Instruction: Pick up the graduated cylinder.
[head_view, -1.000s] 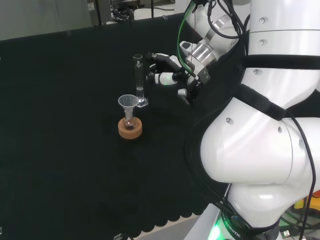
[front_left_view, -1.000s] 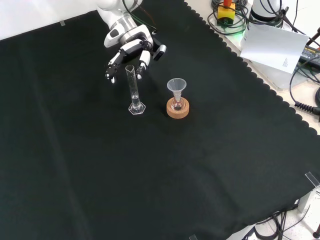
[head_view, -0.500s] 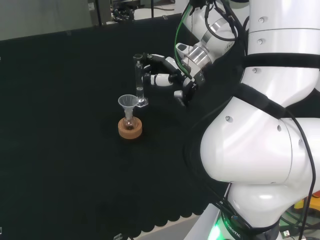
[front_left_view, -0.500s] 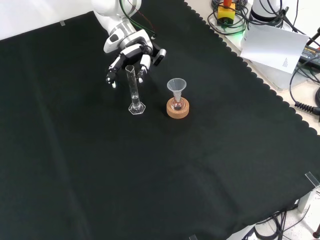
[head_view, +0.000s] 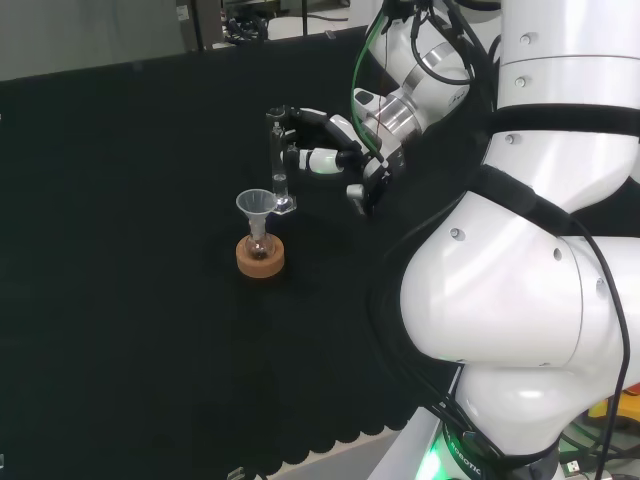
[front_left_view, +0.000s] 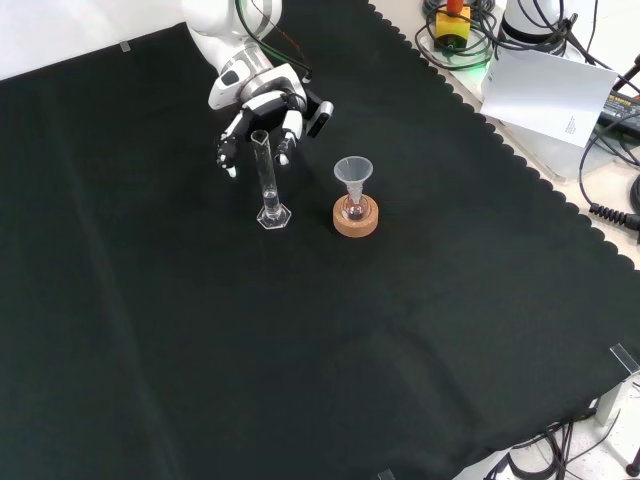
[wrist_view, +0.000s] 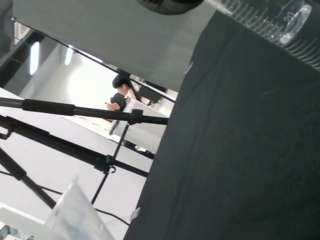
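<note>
the tall clear glass graduated cylinder (front_left_view: 266, 180) stands upright on the black-clothed counter (front_left_view: 300, 340), beside a funnel-topped flask (front_left_view: 352, 186). the black and white hand (front_left_view: 262, 112) brackets its top, fingers uncurled; a nudge could topple it.

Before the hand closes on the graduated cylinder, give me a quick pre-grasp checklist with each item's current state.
1. Graduated cylinder upright on its base: ok.
2. Hand open, fingers spread either side of the cylinder's top in the front view: ok.
3. Fingers already touching the glass: cannot tell.
4. Funnel and flask on the cork ring stand apart from the cylinder: ok.
5. Cylinder not yet lifted off the cloth: ok.
</note>
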